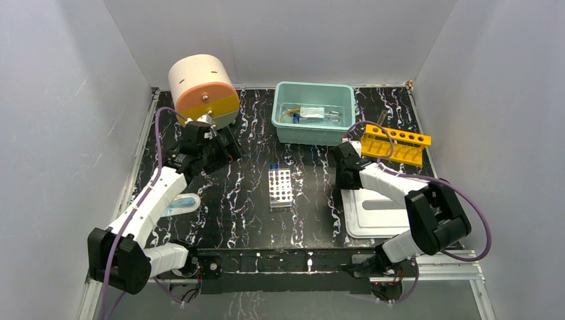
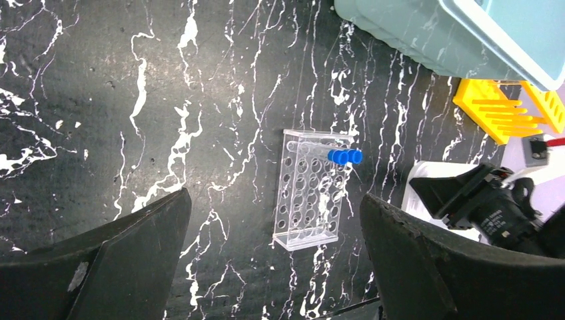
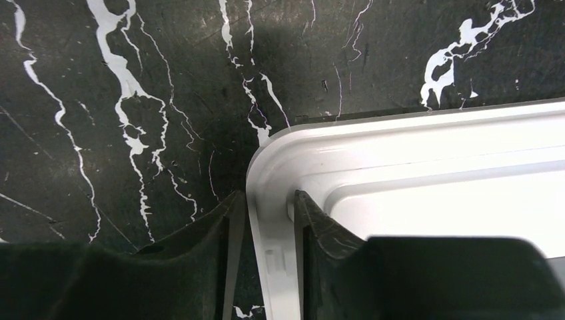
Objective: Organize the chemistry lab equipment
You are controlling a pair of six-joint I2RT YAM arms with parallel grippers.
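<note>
Three grey walls (image 1: 266, 40), black white-veined tabletop (image 1: 240, 200), left hand (image 1: 228, 147) spread wide, right hand (image 3: 266, 200) pinching white lid (image 3: 400, 147)

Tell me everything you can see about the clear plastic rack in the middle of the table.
The clear rack is a see-through plastic rectangular block with rows of round holes, sitting holes-up on the black marbled tabletop. Small blue-capped tubes stand upright in holes at its far end. Nothing else touches it.
</note>
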